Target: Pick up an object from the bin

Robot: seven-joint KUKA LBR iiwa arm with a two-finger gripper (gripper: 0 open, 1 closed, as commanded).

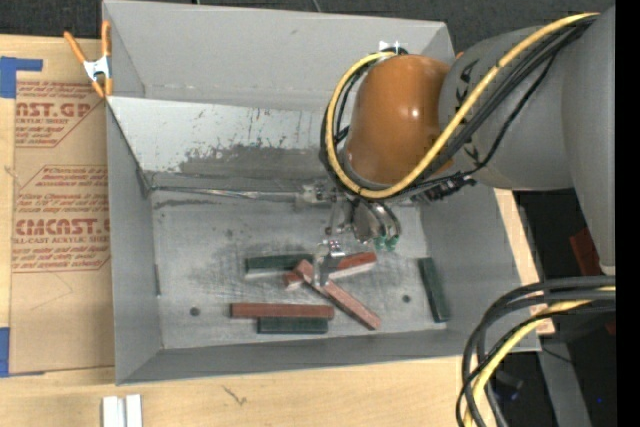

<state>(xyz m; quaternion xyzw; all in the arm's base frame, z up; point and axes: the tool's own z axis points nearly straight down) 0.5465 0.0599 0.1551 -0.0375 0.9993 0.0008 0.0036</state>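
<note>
Grey bin [130,215] holds a few flat sticks on its floor. The gripper [328,267] is down at mid-floor on the crossed red-brown sticks [352,262], with a dark green bar [270,263] just beside them on the view's left; can't tell if the claw is apart or together. Toward the front wall a long red-brown stick [280,311] lies against a second green bar [292,325], and a third green bar [432,288] lies apart on the view's right.

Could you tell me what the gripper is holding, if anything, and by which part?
It cannot be told: the gripper sits among crossed red-brown bars at the bin centre, hiding any contact.
</note>
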